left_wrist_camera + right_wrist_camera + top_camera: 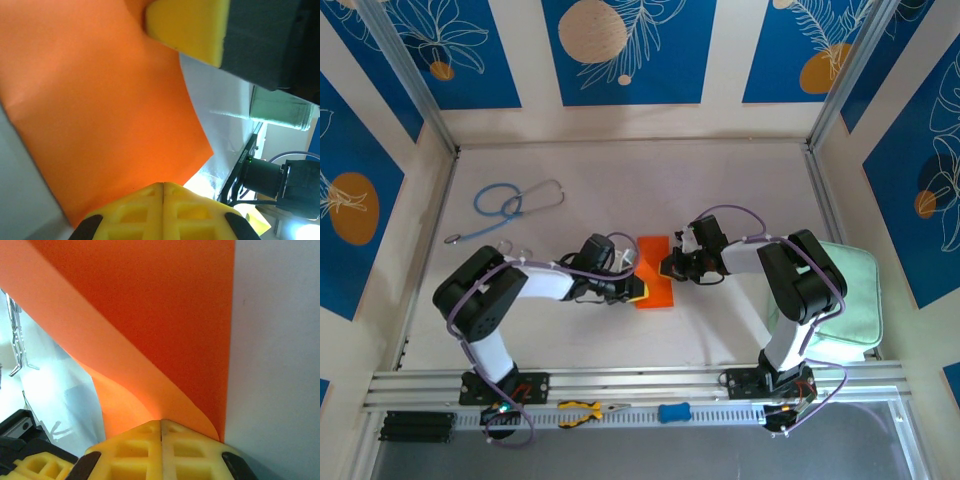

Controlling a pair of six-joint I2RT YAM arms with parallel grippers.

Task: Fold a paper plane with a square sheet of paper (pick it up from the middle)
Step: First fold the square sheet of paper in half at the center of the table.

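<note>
Thing: square sheet of paper (653, 262), mid bench (740, 180), between both arms. Thin, light, floppy; creases easily, probably slides on smooth top. Best hold: gentle pinch at edge.
right hand (161, 423): clenched, pinching curled-up edge of sheet.
left hand (163, 186): clenched at opposite edge; whether paper is gripped, cannot tell.

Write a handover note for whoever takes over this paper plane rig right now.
Left gripper: shut, tips at the edge of the square sheet of paper; grip unclear.
Right gripper: shut on the sheet's lifted, curling side.
Sheet: on the table, between both grippers.
Done: one side lifted; first fold seems begun.
To do: crease it, then all further folds; no plane shape yet.
</note>
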